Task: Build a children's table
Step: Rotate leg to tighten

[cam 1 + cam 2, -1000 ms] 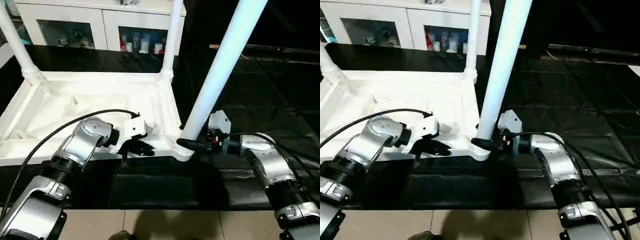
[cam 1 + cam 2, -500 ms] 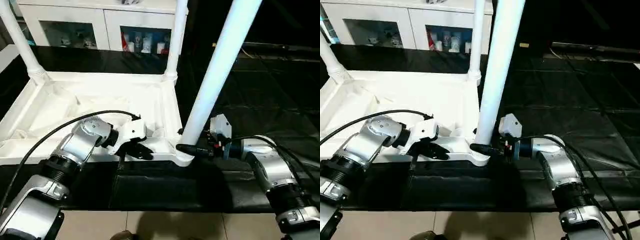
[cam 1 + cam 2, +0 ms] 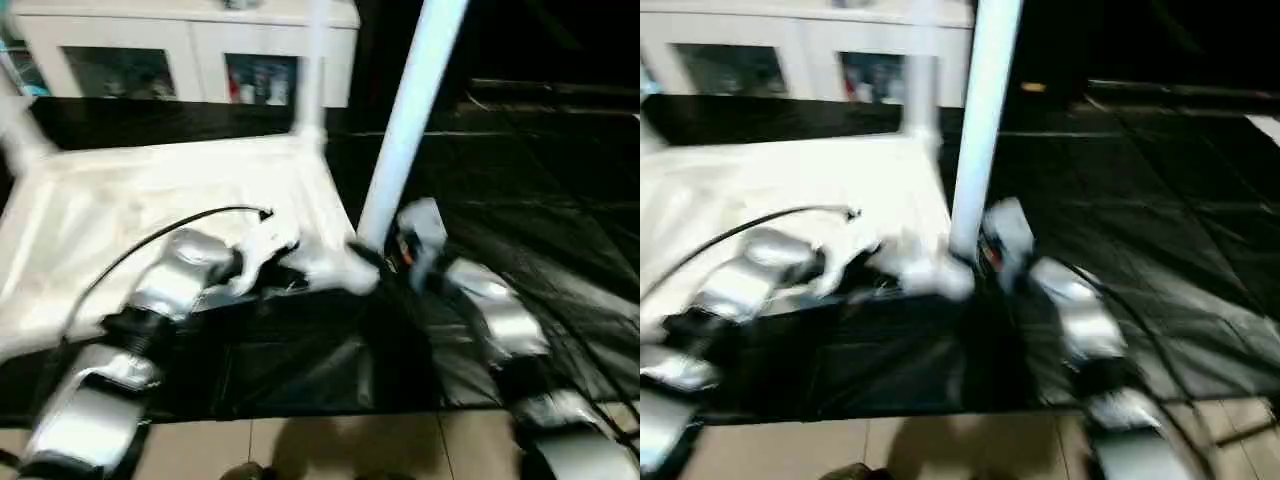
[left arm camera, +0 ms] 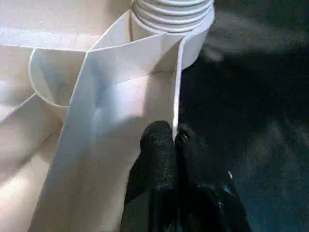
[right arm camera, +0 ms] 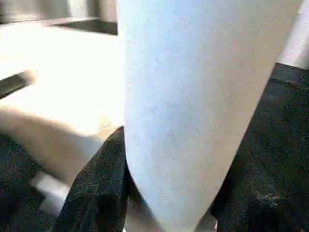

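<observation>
White tabletop (image 3: 150,200): lies underside-up on the black surface (image 3: 520,160).
Left end effector (image 4: 174,140): I keep it clenched on the rim.
Right end effector (image 5: 164,203): grasping the near leg (image 3: 405,130); I move it away with the tabletop, quickly.

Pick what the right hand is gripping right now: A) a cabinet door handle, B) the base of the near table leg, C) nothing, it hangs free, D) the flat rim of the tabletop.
B: in the right wrist view the right hand has a black finger on each side of the white table leg, and the head view shows it at the leg's lower end by the corner socket.
</observation>
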